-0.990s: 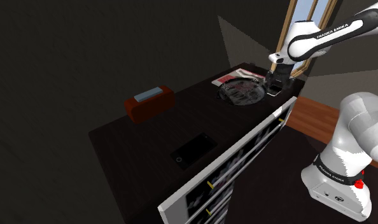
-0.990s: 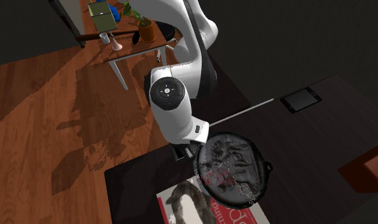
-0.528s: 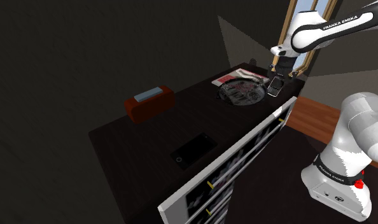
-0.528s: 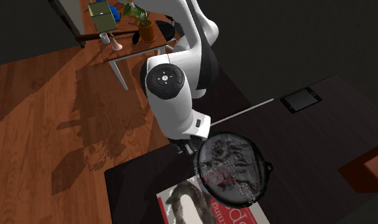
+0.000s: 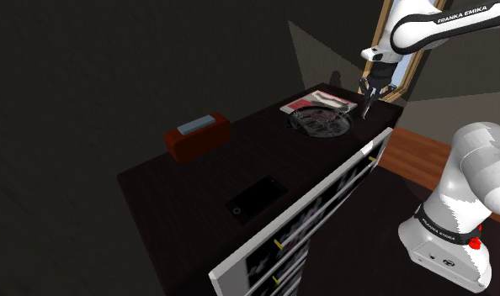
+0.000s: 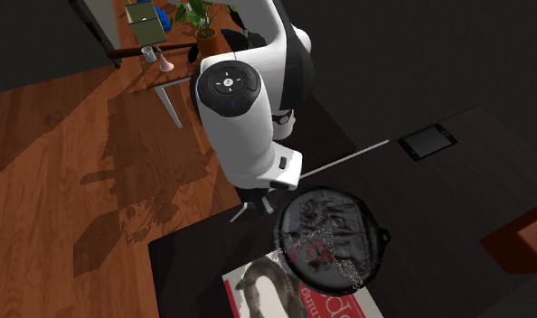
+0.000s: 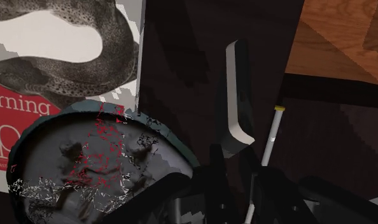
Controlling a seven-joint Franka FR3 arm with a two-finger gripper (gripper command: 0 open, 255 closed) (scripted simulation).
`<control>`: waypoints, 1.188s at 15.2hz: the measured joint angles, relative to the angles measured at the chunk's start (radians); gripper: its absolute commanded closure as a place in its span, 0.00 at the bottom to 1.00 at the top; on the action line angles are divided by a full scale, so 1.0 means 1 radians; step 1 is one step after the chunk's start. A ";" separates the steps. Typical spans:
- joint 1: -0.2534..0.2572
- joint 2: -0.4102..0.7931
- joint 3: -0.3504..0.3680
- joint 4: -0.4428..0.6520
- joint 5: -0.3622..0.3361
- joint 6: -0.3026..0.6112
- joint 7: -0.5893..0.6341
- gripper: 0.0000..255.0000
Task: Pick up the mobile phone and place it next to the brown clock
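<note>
Black hand (image 5: pixel 370 95) was closed on the mobile phone (image 7: pixel 235 95), clasping its upper end between both fingers (image 7: pixel 215 170). Phone stood edge-on along the hand's axis, pale grey side edge facing the wrist camera.

Shoulder view: hand hung in the air over the far end of the dark surface (image 5: pixel 168 189), just to the shoulder view's right of a round grey dish (image 5: pixel 322 120). Phone was clear of the surface.

Dish sat on a magazine (image 7: pixel 41 57) with a red cover band and a spotted grey animal photo. Dish rim was just beside the hand in the wrist view; couldn't tell whether it touched the phone.

Brown clock (image 5: pixel 198 137) was a reddish-brown box with a pale blue-grey top face. It sat on the same surface, well apart from the hand, to the shoulder view's left of the dish.

Flat black device (image 5: pixel 257 196) lay near the surface's front edge, between the clock and a white-edged panel (image 5: pixel 311 214). Panel stood out from the furniture's front and carried small yellow marks.

Second exterior view: white arm link (image 6: pixel 240 117) covered most of the hand, beside the dish. Wooden floor (image 6: pixel 68 172) lay behind, with a small table and potted plant (image 6: pixel 199 23) at that view's top. Stand (image 5: pixel 449 248) sat at the shoulder view's lower right.
</note>
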 measured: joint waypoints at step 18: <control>0.002 -0.035 0.122 0.159 0.057 -0.210 0.024 1.00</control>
